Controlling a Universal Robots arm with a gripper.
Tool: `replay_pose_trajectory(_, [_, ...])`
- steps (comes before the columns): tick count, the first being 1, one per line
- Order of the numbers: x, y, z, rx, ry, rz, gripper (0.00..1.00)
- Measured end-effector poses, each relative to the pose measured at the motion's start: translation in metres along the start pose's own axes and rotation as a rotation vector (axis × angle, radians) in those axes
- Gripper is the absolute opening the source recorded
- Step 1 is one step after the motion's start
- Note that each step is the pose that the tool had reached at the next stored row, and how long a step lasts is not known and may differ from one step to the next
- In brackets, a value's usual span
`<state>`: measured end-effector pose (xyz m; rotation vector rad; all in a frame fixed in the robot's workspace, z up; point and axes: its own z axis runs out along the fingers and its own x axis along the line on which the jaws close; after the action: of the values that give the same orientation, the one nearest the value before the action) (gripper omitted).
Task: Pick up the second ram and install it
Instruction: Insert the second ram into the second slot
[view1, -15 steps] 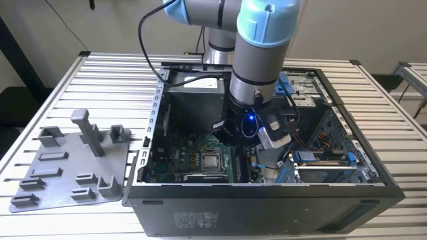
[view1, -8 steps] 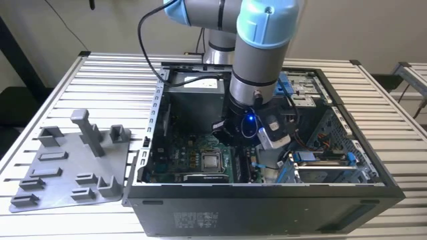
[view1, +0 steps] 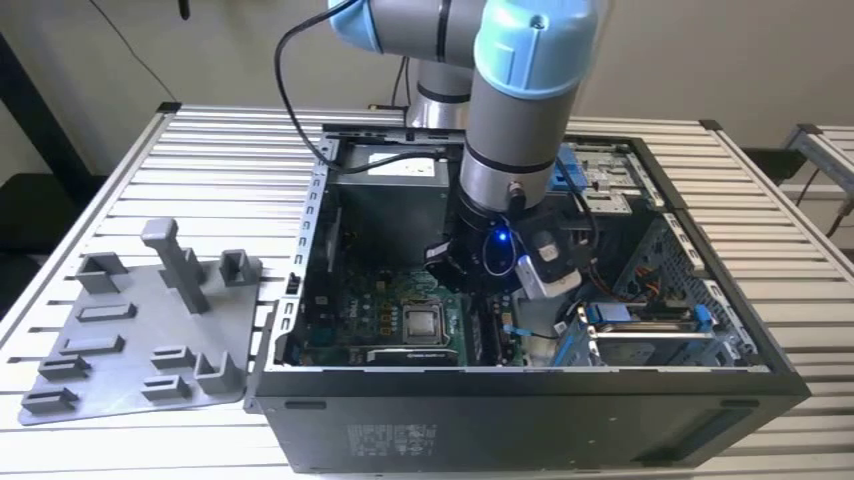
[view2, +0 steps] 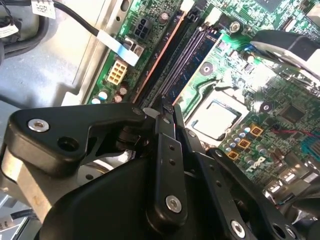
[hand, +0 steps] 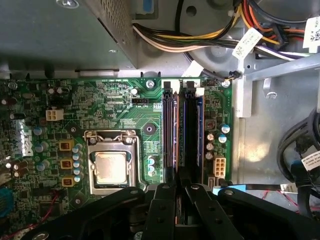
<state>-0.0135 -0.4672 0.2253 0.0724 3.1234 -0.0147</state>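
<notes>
The arm (view1: 514, 110) descends near-vertically from above, its grey tube segment capped by a pale blue joint cover, with a black cable routed along its upper section. The wrist assembly (view1: 497, 245) sits at the lower end of the arm and shows a lit blue indicator. In both wrist views the gripper (hand: 176, 189) points downward, its black linkage arms spreading to either side behind the jaws. The two fingers (view2: 166, 125) stand parallel and drawn close together, with only a narrow gap between the jaws.
</notes>
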Motion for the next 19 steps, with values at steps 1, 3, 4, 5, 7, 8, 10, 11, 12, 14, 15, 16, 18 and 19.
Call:
replay_pose_trajectory(1, [0.0000, 0.0000, 0.0003, 0.0001, 0.0000, 0.000, 0.14])
replay_pose_trajectory(3, [0.0000, 0.0001, 0.0013, 0.0000, 0.0000, 0.000, 0.14])
replay_pose_trajectory(4, [0.0000, 0.0001, 0.0017, 0.0001, 0.0000, 0.000, 0.14])
replay_pose_trajectory(5, [0.0000, 0.0002, 0.0018, 0.0003, 0.0001, 0.000, 0.14])
replay_pose_trajectory(7, [0.0001, 0.0003, 0.0022, 0.0004, 0.0000, 0.000, 0.14])
replay_pose_trajectory(8, [0.0001, 0.0004, 0.0026, 0.0002, 0.0000, 0.000, 0.14])
replay_pose_trajectory(10, [0.0001, 0.0005, 0.0031, 0.0001, 0.0000, 0.000, 0.14])
replay_pose_trajectory(11, [0.0001, 0.0005, 0.0031, 0.0002, 0.0000, 0.000, 0.14])
replay_pose_trajectory(12, [0.0001, 0.0005, 0.0031, 0.0003, 0.0000, 0.000, 0.14])
replay_pose_trajectory(14, [0.0001, 0.0005, 0.0032, 0.0002, 0.0000, 0.000, 0.14])
replay_pose_trajectory(15, [0.0001, 0.0005, 0.0032, 0.0002, 0.0000, 0.000, 0.14])
replay_pose_trajectory(16, [0.0001, 0.0005, 0.0033, 0.0002, 0.0000, 0.000, 0.14])
replay_pose_trajectory(18, [0.0001, 0.0005, 0.0033, 0.0005, 0.0001, 0.000, 0.14])
replay_pose_trajectory(19, [0.0001, 0.0006, 0.0034, 0.0007, -0.0007, 0.000, 0.14])
